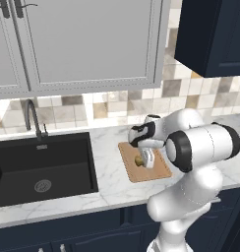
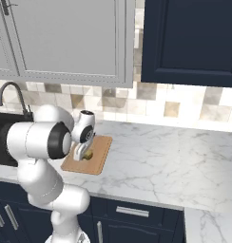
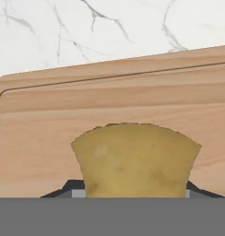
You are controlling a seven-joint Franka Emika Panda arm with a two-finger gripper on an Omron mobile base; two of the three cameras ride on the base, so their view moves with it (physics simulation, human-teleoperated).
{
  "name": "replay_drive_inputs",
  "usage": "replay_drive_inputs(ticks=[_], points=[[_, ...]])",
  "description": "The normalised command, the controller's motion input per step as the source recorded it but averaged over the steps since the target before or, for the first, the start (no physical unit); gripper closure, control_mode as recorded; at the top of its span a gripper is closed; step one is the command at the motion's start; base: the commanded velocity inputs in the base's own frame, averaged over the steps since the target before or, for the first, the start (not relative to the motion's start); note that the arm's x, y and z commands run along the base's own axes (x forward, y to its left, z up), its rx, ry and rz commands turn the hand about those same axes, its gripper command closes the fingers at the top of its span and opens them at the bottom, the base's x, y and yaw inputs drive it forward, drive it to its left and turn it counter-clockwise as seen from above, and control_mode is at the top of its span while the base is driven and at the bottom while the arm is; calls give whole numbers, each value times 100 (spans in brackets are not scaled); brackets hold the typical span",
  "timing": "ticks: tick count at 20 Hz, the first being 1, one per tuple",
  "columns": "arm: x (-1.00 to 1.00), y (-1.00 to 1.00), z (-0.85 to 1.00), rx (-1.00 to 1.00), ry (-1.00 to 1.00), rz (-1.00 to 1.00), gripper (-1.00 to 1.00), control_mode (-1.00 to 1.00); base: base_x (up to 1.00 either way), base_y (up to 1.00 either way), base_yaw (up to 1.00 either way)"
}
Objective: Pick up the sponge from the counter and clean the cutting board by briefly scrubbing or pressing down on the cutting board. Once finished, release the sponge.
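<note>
The mustard-yellow sponge (image 3: 135, 159) sits pinched between my fingers, its wavy top edge against the wooden cutting board (image 3: 109, 101). My gripper (image 1: 141, 161) points down over the middle of the cutting board (image 1: 156, 172), shut on the sponge (image 1: 138, 160). From the right side the sponge (image 2: 88, 154) shows under the gripper (image 2: 84, 155), low over the board (image 2: 96, 159); I cannot tell whether it touches the wood. The board lies on the white marble counter (image 1: 109, 157). My dark fingertips (image 3: 63, 191) are mostly hidden behind the sponge.
A black sink basin (image 1: 43, 167) with a dark faucet (image 1: 33, 118) lies left of the board. Grey wall cabinets (image 1: 87, 44) hang above. A navy cabinet (image 2: 189, 42) hangs at the upper right. Bare marble counter (image 2: 175, 156) stretches to the right.
</note>
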Motion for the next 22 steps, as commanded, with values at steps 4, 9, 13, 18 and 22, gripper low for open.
replay_drive_inputs(ticks=[4,9,13,18,22], points=[[-77,-10,-10,0,0,0,100,-100,0,0,0],[-74,-2,-12,0,1,0,100,-100,0,0,0],[-57,0,-4,0,3,0,100,-100,0,0,0],[-15,0,22,0,5,0,100,-100,0,0,0],[5,14,53,0,10,-6,100,-100,0,0,0]])
